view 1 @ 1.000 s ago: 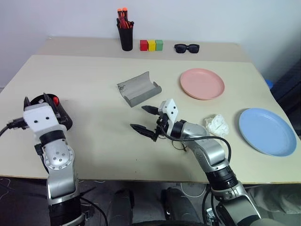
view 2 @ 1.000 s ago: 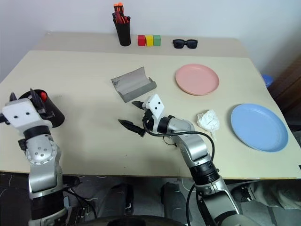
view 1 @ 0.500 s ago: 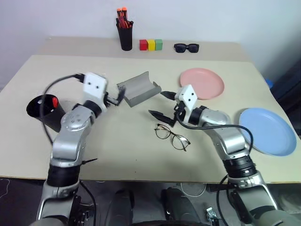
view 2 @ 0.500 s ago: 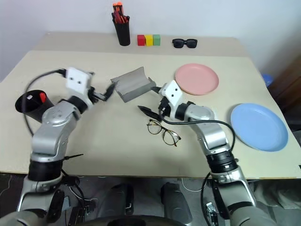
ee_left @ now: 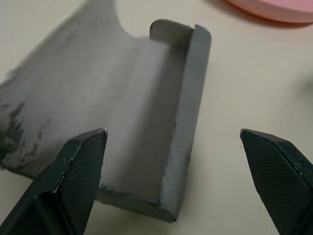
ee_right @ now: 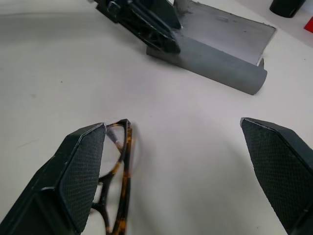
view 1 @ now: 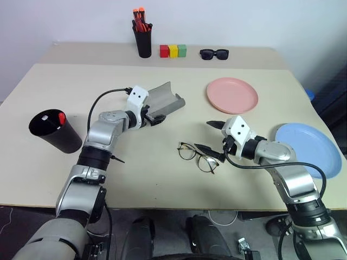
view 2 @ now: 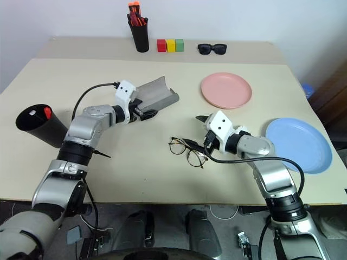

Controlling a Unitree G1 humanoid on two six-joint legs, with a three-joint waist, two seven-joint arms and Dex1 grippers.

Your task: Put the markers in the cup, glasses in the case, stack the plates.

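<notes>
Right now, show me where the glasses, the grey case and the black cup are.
glasses (view 1: pixel 197 156): left eye view, on the bridge between the lenses.
grey case (view 1: pixel 168 100): left eye view, on the open trough.
black cup (view 1: pixel 60 138): left eye view, on its outer wall.

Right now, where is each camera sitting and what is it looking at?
Head eyes: high up, looking down at the beige table; both arms show.
Left wrist: behind the open left gripper, facing the grey felt case.
Right wrist: behind the open right gripper, facing the thin round-lensed glasses.
Both wrist views share the case.
</notes>
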